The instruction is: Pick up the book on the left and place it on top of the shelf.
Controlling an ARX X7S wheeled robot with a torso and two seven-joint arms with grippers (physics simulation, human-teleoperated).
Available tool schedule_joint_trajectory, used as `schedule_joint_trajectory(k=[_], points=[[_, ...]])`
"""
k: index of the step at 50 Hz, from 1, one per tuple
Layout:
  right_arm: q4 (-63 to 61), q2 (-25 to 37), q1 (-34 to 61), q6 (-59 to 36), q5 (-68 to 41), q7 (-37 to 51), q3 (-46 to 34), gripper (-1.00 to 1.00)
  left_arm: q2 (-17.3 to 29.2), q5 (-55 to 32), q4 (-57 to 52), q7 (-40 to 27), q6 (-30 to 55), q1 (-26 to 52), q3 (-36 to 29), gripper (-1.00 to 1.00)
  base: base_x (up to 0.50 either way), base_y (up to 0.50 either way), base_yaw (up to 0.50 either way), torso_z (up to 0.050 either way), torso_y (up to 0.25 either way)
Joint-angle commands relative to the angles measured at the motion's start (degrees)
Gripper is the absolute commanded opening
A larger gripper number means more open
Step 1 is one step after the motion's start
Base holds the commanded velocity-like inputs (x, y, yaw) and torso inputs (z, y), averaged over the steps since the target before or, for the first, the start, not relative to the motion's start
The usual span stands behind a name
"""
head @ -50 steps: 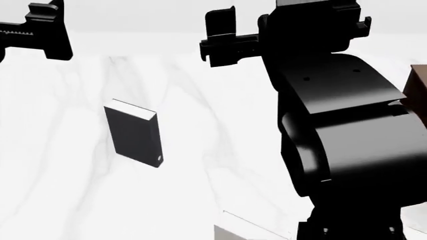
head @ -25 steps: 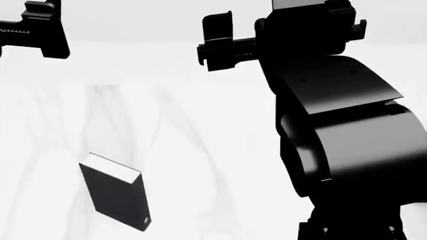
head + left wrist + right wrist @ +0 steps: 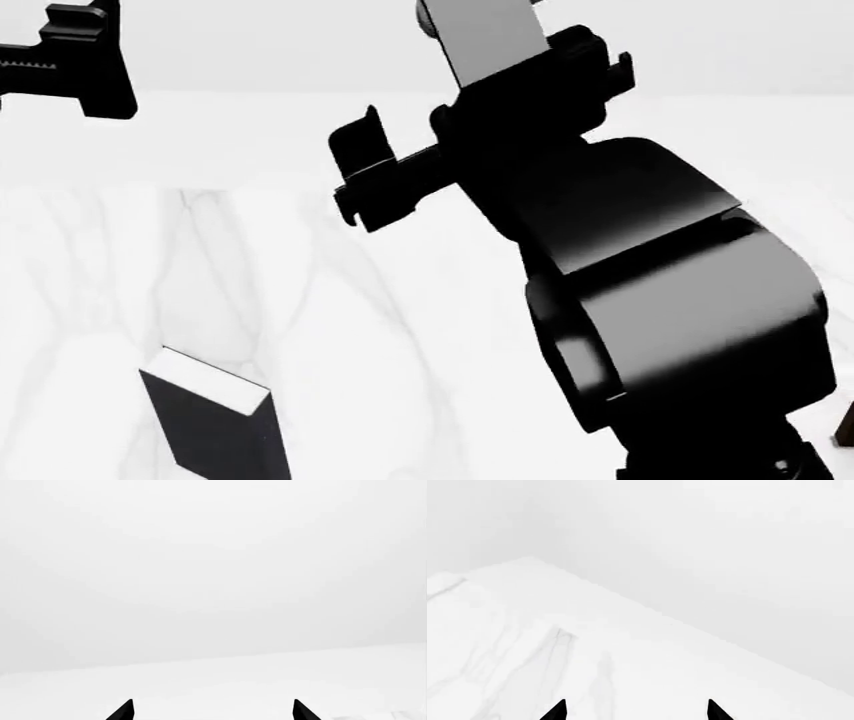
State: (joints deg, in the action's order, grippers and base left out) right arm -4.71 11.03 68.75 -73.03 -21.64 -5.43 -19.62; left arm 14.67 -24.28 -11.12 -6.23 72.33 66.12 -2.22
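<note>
Flatly, black rectangular book [image 3: 214,425], white-edged

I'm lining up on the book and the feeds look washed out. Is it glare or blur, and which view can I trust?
Head view: sharp, flat light, no glare; the book is crisp but cut off by the lower edge, and the right arm is a featureless black mass. Left wrist view: near-blank white, only fingertips show. Right wrist view: faint marble veins on the table, no book.

One black book [image 3: 214,425], two robot hands, left hand [image 3: 74,60], right hand [image 3: 367,170], one marble table [image 3: 400,330]
</note>
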Motion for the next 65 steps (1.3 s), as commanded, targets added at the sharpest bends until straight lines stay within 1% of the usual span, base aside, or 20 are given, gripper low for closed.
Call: schedule_joint_trajectory(k=[1, 2, 3, 4, 6, 8, 10, 13, 30, 40, 44, 65], points=[[-0.4, 5.1, 0.6, 2.9, -8.5, -19.5, -12.2, 1.00, 0.1, -0.2, 0.1, -0.1, 0.0, -0.1, 0.1, 1.00, 0.00, 0.00, 0.00, 0.000, 0.000], [0.0, 5.3, 0.4, 4.9, -7.3, -19.3, -13.1, 1.00, 0.1, -0.3, 0.1, -0.1, -0.1, -0.1, 0.1, 1.00, 0.00, 0.00, 0.00, 0.000, 0.000], [1.7, 4.5, 0.8, 4.4, -7.8, -19.3, -12.2, 1.00, 0.1, -0.3, 0.1, -0.1, -0.1, -0.1, 0.2, 1.00, 0.00, 0.00, 0.00, 0.000, 0.000], [3.2, 4.7, 1.6, 4.6, -9.3, -23.0, -13.3, 1.00, 0.2, -0.3, 0.2, 0.0, -0.2, -0.2, 0.2, 1.00, 0.00, 0.00, 0.00, 0.000, 0.000], [3.7, 5.5, 1.6, 6.8, -8.8, -25.4, -15.8, 1.00, 0.2, -0.3, 0.4, 0.0, -0.3, -0.2, 0.3, 1.00, 0.00, 0.00, 0.00, 0.000, 0.000], [4.9, 5.6, 1.7, 9.1, -7.6, -26.3, -17.5, 1.00, 0.2, -0.4, 0.3, -0.1, -0.3, -0.2, 0.4, 1.00, 0.00, 0.00, 0.00, 0.000, 0.000], [8.3, 4.3, 2.7, 9.3, -7.2, -26.7, -18.1, 1.00, 0.3, -0.4, 0.2, -0.1, -0.3, -0.4, 0.4, 1.00, 0.00, 0.00, 0.00, 0.000, 0.000], [9.9, 3.7, 3.1, 9.9, -7.1, -27.4, -18.9, 1.00, 0.4, -0.5, 0.1, -0.1, -0.3, -0.6, 0.6, 1.00, 0.00, 0.00, 0.00, 0.000, 0.000], [13.3, 2.8, 1.9, 13.3, -4.9, -26.8, -21.5, 1.00, 0.9, -0.8, -0.2, -0.3, 0.0, -0.9, 0.4, 1.00, 0.00, 0.00, 0.00, 0.000, 0.000], [21.5, -0.6, 1.5, 17.7, -2.6, -27.2, -24.5, 1.00, 1.1, -1.1, -0.6, -0.5, 0.3, -1.0, 0.4, 1.00, 0.00, 0.00, 0.00, 0.000, 0.000], [25.7, -2.9, 1.8, 20.1, -1.6, -27.4, -25.7, 1.00, 1.1, -1.1, -0.5, -0.5, 0.3, -1.0, 0.2, 1.00, 0.00, 0.00, 0.00, 0.000, 0.000], [31.7, -7.6, 1.2, 23.5, -1.3, -27.4, -28.3, 1.00, 1.3, -1.6, -0.3, -0.6, 0.1, -1.1, 0.2, 1.00, 0.00, 0.00, 0.00, 0.000, 0.000]])
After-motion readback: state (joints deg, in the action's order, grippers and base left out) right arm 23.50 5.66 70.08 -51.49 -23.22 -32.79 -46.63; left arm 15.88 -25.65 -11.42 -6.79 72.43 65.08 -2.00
